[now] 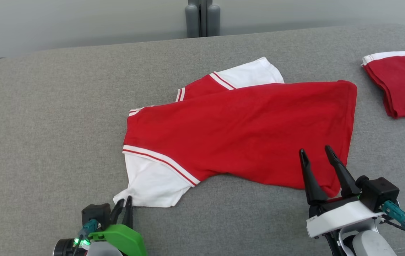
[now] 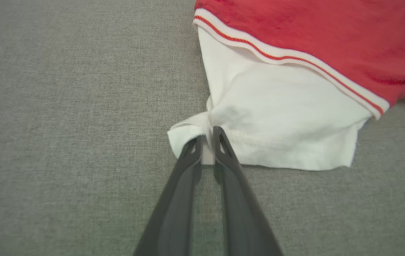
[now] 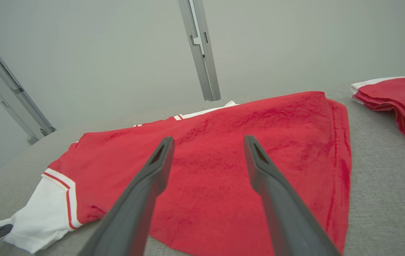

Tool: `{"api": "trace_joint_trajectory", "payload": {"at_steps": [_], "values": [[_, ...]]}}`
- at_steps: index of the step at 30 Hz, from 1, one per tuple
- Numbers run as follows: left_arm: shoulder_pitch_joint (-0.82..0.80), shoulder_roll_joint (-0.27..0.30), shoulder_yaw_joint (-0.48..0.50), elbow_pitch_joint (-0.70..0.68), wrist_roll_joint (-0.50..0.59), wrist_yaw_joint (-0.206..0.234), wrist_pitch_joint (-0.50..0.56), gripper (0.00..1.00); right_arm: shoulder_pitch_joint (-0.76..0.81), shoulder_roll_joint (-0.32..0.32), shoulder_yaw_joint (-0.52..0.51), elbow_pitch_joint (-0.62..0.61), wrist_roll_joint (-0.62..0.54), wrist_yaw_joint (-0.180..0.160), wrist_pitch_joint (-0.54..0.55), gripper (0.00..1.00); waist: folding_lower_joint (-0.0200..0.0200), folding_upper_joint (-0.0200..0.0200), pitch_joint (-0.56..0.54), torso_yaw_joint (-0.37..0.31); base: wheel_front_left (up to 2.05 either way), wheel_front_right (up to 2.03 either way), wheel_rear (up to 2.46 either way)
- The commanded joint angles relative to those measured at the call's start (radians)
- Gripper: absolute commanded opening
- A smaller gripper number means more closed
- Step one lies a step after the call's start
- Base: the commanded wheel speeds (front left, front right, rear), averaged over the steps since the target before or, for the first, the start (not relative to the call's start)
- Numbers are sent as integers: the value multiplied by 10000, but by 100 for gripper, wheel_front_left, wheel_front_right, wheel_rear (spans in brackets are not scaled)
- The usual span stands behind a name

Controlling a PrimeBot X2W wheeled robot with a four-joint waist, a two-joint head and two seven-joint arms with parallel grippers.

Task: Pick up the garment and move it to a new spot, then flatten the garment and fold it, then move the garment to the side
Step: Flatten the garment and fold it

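A grey padded surface [image 1: 46, 124] carries the red garment [image 1: 245, 131] at its centre. The left claw [image 1: 125, 200], at 7 o'clock, pinches the white sleeve [image 1: 152, 177] by its corner. The right claw [image 1: 315, 149] hovers spread above the red corner at 4 o'clock. It should likely close there before both lift evenly.

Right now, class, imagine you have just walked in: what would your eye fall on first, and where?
The red garment with white sleeves lies mostly smooth across the middle of the grey surface. At its near left corner the left gripper is shut on the edge of the white sleeve, while the right gripper hangs open over the near right hem. A folded red pile sits at the far right.
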Motion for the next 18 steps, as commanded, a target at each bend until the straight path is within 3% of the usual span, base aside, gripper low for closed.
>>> {"api": "trace_joint_trajectory", "payload": {"at_steps": [1, 6, 10, 18], "values": [[312, -20, 76, -113, -67, 204, 58, 100, -28, -66, -51, -31, 32, -4, -5, 100, 0, -1, 8, -18, 0, 0, 0], [1099, 649, 21, -879, 647, 837, -45, 100, 136, -124, -108, -45, 34, -4, -5, 100, 0, -1, 42, -74, 0, 0, 0], [1378, 925, 393, -1580, 627, 1163, -523, 100, 215, -113, -192, -42, 31, -4, -5, 100, 0, -1, 47, -15, 0, 0, 0], [298, 977, 132, -734, 668, 759, -494, 100, -2, -126, 9, 43, 18, -4, -5, 100, 0, -1, 61, -70, 0, 0, 0]]}}
